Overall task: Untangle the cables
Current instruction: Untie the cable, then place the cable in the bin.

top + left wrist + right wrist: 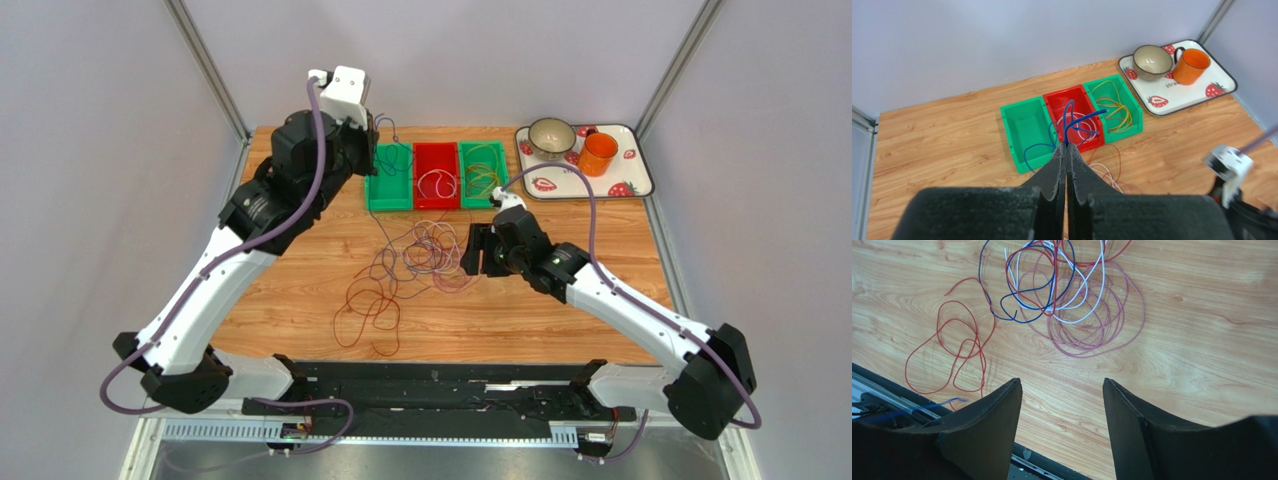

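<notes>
The left claw (1067,149) pinches a thin blue cable (1066,125). The right claw (1062,390) is open and empty. The pile of thin coloured cables (1054,285) lies on the wooden surface (1202,340) at its 12 o'clock.

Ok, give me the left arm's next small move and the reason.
Probably shift the left tool sideways over the left green bin, then open. It is shut on the blue cable, which arcs over the red bin, while a blue loop already lies in that green bin.
</notes>
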{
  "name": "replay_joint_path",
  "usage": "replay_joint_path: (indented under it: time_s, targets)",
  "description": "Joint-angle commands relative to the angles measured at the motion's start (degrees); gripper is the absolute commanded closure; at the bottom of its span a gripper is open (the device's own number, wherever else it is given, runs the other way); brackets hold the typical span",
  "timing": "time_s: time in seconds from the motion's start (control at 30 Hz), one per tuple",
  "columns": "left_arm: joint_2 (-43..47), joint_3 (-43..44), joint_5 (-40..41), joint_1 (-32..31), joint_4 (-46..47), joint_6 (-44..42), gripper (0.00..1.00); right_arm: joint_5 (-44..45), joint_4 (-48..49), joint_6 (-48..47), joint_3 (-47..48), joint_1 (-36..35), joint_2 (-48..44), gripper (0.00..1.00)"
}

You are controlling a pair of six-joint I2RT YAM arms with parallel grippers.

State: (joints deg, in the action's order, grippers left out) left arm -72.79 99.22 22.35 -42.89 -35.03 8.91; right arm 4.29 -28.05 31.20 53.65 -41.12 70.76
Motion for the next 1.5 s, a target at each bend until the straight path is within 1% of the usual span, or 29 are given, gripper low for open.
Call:
replay_joint_path:
  time_s: [0.0,0.1,0.2,0.23,0.37,0.5,0.57,0.63,0.7,0.73,0.87,1.0,1.03,1.23,1.3,1.47]
  targets:
    - [-4.71,6.33,-5.12,4.3,2.07,1.2,1.0,3.09,-1.21,1.49,-1.79,-0.01,-5.01,0.35]
    - [-8.4,9.67,-6.79,6.59,1.72,1.11,1.0,2.3,-1.56,1.67,-2.49,-0.1,-6.25,0.35]
    - [-11.91,13.36,-6.27,8.0,1.28,0.24,1.0,1.77,-1.74,1.67,-3.37,-0.1,-7.22,0.36]
    - [-12.8,15.54,-6.44,8.78,0.58,0.23,1.0,1.68,-1.74,1.58,-3.64,-0.01,-7.48,0.35]
    - [-15.62,18.99,-8.63,10.2,-2.06,1.64,1.0,0.2,-1.74,0.71,-3.64,-0.01,-9.06,0.35]
    - [-13.0,17.06,-12.58,10.11,-2.15,2.43,1.0,-5.5,1.42,-1.84,-2.5,-0.1,-13.01,0.32]
    - [-12.38,17.32,-16.27,10.11,-4.34,2.43,1.0,-7.36,3.96,-3.68,-1.45,-0.01,-16.0,0.3]
    - [-11.58,18.11,-19.86,10.11,-7.41,2.69,1.0,-7.02,6.25,-4.83,0.83,-0.1,-18.1,0.29]
    - [-10.1,17.94,-21.9,10.11,-8.74,3.48,1.0,-5.71,8.09,-6.85,2.86,-0.1,-18.82,0.25]
    - [-9.56,17.5,-26.17,10.11,-9.61,3.66,1.0,-5.35,8.62,-7.81,5.56,-0.1,-18.64,0.25]
    - [-6.75,15.83,-33.15,10.11,-11.03,5.24,1.0,-4.91,9.33,-13.26,13.48,-0.01,-15.06,0.23]
    - [-4.82,12.76,-40.09,10.11,-11.47,6.03,1.0,-4.3,9.33,-15.11,19.64,-0.1,-11.09,0.23]
    - [-4.38,10.84,-41.67,10.11,-10.86,6.12,1.0,-4.29,9.33,-15.46,20.7,-0.01,-10.21,0.23]
    - [-0.51,3.19,-45.1,10.2,-7.87,7.0,1.0,-6.4,9.77,-16.35,26.5,-0.01,-4.23,0.22]
    - [0.72,1.86,-46.16,10.11,-7.08,7.53,1.0,-7.1,10.3,-16.35,27.9,-0.1,-3.09,0.22]
    - [2.39,-1.04,-48.63,10.11,-5.23,8.14,1.0,-12.37,10.12,-15.65,30.29,-0.1,1.3,0.23]
